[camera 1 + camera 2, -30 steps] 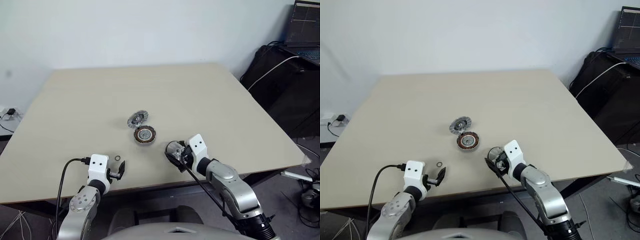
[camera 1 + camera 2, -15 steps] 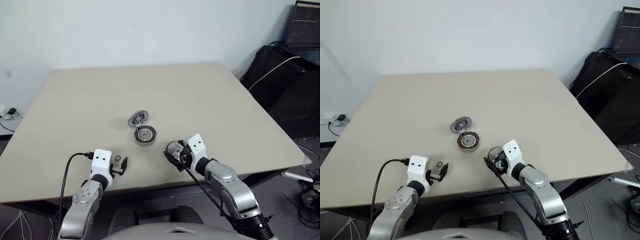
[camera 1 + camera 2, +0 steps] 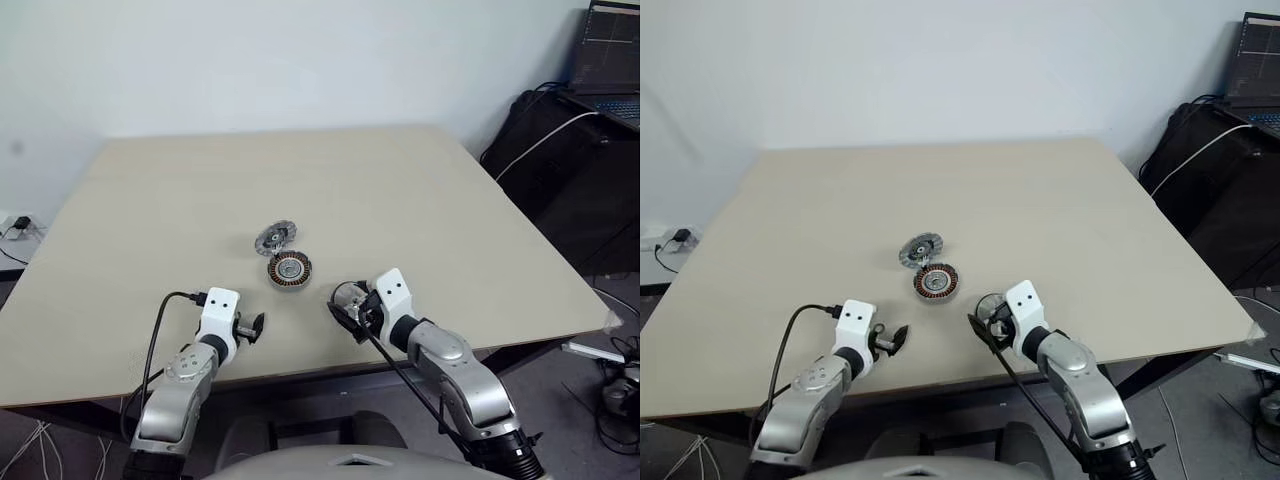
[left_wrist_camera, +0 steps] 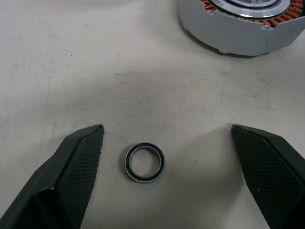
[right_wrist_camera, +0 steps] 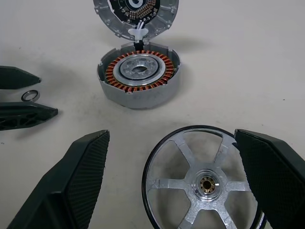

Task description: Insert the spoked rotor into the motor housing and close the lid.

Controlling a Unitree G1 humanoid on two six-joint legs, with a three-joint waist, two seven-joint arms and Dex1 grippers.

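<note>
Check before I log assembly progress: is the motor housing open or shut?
Open. The motor housing shows its copper windings, and the lid is swung up behind it.

A broad beige tabletop [image 3: 380,190] stands against a plain, pale bluish-white wall [image 3: 300,60], evenly lit with no hard shadows. To the right, a dark cabinet or case [image 3: 570,180] draped in black carries an open laptop [image 3: 610,50] with a lit screen, and a white cable [image 3: 545,140] trails across it. On the left, low by the wall, a power outlet [image 3: 15,225] with plugged cords. Grey floor [image 3: 610,340] at lower right.
</note>
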